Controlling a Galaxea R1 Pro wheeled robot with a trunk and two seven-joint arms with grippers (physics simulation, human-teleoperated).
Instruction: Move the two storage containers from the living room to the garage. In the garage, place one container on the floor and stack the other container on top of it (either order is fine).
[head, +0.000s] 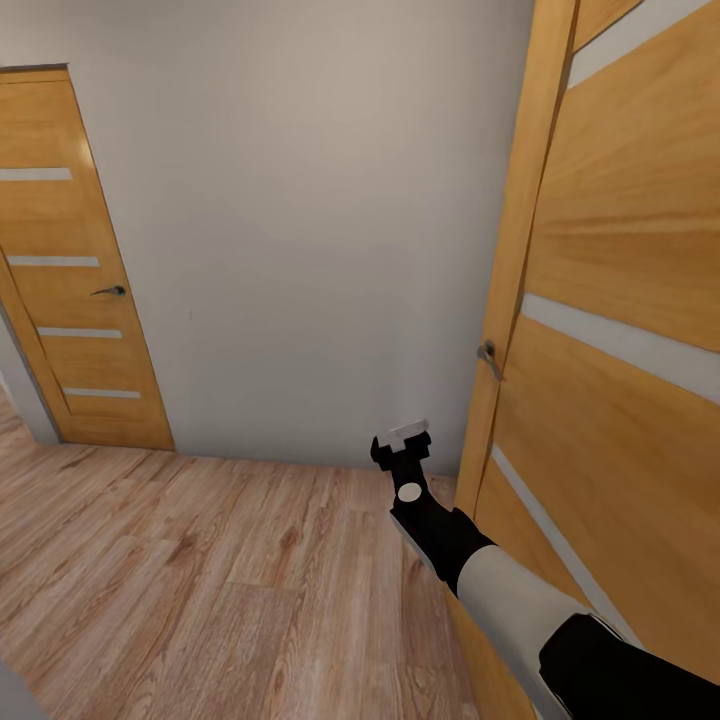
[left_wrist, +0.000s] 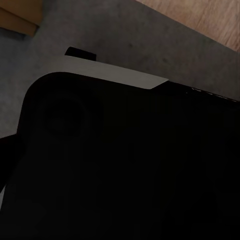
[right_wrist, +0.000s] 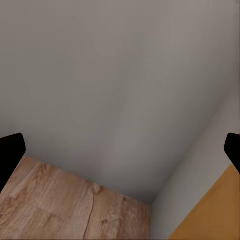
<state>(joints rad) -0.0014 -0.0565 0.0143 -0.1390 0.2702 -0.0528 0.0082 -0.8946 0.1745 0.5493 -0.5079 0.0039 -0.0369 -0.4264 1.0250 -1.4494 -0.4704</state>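
plain pale-grey wall (head: 300, 230) ahead | light wood-plank floor (head: 200, 580) | closed honey-brown wooden door with pale strips (head: 70, 270) far left | similar door (head: 620, 350) close right, with metal handle (head: 489, 357)

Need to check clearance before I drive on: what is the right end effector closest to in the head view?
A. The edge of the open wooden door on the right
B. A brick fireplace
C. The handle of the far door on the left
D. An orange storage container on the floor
A: the right end effector is raised beside the edge of the open wooden door, below its handle.
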